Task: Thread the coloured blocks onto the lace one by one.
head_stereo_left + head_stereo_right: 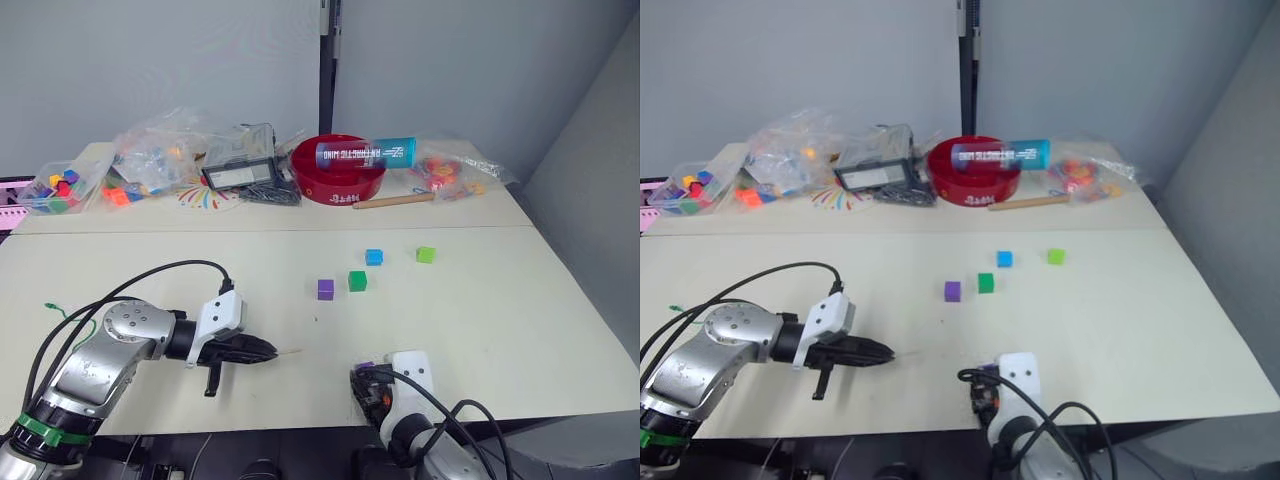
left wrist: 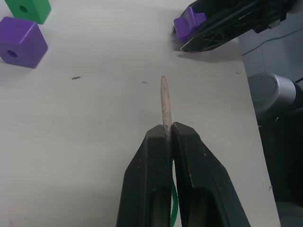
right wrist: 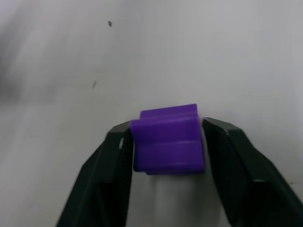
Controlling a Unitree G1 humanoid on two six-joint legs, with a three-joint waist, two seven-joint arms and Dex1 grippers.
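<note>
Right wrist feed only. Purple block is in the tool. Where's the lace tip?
Observer: The left tool is shut on the lace, with the pale tip sticking out in front of it.
Operator: Lined up with my block?
Observer: Not yet. In the left wrist view the tip points past the held purple block in the right tool, with bare table between them.
Operator: What's left to thread?
Observer: Four loose blocks farther out on the table: purple, dark green, light blue and lime.
</note>
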